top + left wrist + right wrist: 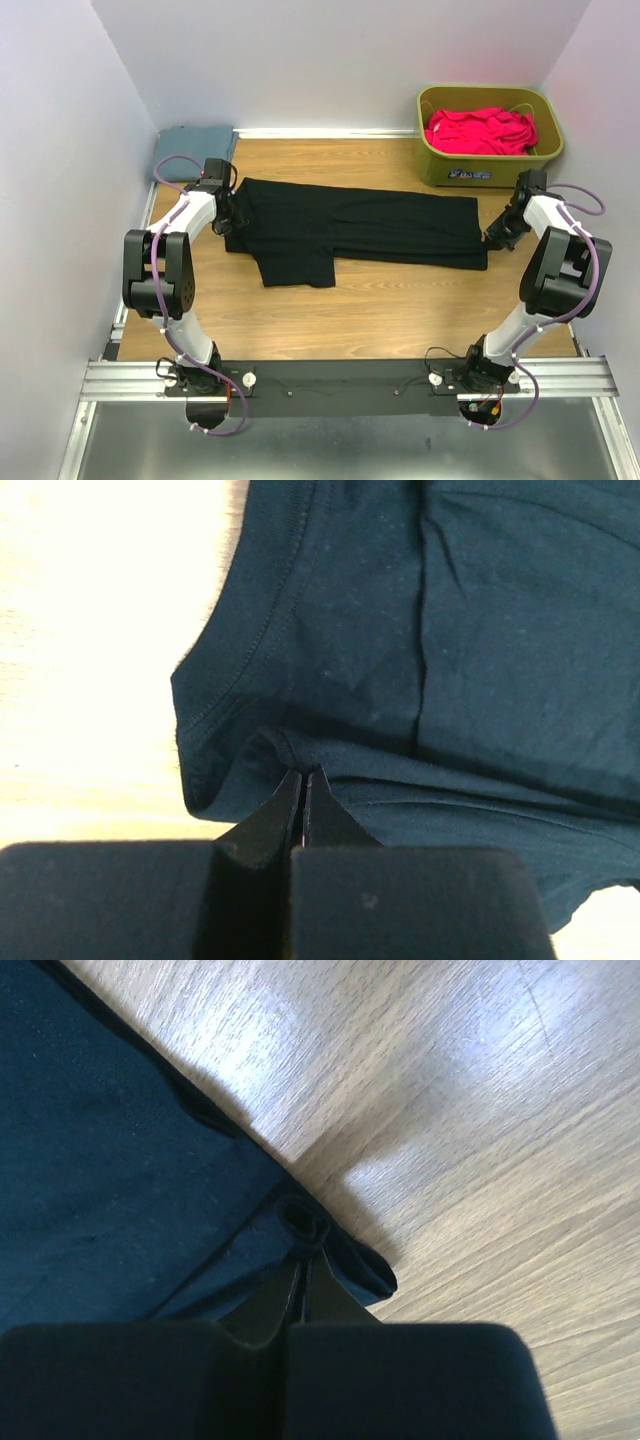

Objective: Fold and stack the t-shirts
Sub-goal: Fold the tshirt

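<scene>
A black t-shirt (360,230) lies stretched left to right across the wooden table, folded lengthwise, with one sleeve hanging toward the front at the left. My left gripper (228,212) is shut on the shirt's left end; in the left wrist view the gripper (303,775) pinches a fold of the dark cloth (440,630) near the collar. My right gripper (493,238) is shut on the shirt's right end; in the right wrist view the gripper (303,1250) pinches a bunched corner of the hem (120,1160).
An olive bin (490,165) at the back right holds pink t-shirts (480,130). A folded grey-blue shirt (195,145) lies at the back left corner. Walls close in on both sides. Bare wood (380,310) lies in front of the black shirt.
</scene>
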You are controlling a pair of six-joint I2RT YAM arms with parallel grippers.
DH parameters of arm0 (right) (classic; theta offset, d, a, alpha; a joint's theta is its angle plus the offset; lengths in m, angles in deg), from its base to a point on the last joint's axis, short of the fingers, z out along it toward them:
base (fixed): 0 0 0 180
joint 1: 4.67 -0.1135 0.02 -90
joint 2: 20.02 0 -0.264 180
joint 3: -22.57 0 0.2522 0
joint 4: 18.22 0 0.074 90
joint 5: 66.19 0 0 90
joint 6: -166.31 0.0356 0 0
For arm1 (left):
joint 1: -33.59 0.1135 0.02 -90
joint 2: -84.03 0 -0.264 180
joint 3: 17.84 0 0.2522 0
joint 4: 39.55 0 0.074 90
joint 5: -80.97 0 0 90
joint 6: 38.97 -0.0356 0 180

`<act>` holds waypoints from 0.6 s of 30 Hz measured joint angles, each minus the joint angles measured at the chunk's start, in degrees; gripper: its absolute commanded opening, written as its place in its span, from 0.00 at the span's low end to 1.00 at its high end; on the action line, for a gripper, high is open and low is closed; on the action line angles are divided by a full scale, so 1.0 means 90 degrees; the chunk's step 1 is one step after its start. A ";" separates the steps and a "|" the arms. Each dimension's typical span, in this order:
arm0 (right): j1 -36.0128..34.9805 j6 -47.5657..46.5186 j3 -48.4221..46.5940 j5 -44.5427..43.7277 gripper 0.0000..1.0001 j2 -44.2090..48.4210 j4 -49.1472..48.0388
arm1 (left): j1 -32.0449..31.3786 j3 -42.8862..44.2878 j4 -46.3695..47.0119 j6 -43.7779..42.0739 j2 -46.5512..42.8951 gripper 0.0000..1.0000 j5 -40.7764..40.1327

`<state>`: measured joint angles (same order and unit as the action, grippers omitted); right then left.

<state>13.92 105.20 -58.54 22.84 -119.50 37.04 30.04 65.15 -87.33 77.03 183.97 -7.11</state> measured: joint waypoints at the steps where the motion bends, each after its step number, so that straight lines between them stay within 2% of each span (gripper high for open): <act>1: -0.0007 0.0000 0.0000 0.0000 0.02 -0.0015 -0.0010 | 0.0007 -0.0029 0.0027 0.0019 -0.0002 0.00 -0.0002; 6: -0.0051 0.0000 0.0000 0.0002 0.06 -0.0129 -0.0138 | 0.0053 -0.0277 0.0185 0.0104 -0.0002 0.00 -0.0051; 9: -0.0073 -0.0005 0.0000 0.0005 0.13 -0.0199 -0.0185 | 0.0056 -0.0372 0.0289 0.0170 -0.0002 0.01 -0.0102; 10: -0.0087 -0.0002 0.0000 0.0010 0.20 -0.0231 -0.0202 | 0.0056 -0.0391 0.0328 0.0189 -0.0002 0.09 -0.0121; 12: -0.0121 -0.0049 0.0000 0.0002 0.25 -0.0245 -0.0228 | 0.0056 -0.0396 0.0384 0.0233 -0.0007 0.20 -0.0177; 14: -0.0192 -0.0095 -0.0024 -0.0029 0.34 -0.0245 -0.0291 | 0.0070 -0.0396 0.0435 0.0236 -0.0036 0.39 -0.0316; 15: -0.0219 -0.0104 -0.0039 -0.0044 0.37 -0.0245 -0.0311 | 0.0087 -0.0396 0.0447 0.0223 -0.0061 0.40 -0.0357; 18: -0.0318 -0.0148 -0.0104 -0.0117 0.47 -0.0194 -0.0355 | 0.0141 -0.0396 0.0466 0.0221 -0.0250 0.61 -0.0515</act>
<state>11.06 103.86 -59.48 21.79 -121.25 33.84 31.30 61.59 -83.14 79.02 181.72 -11.75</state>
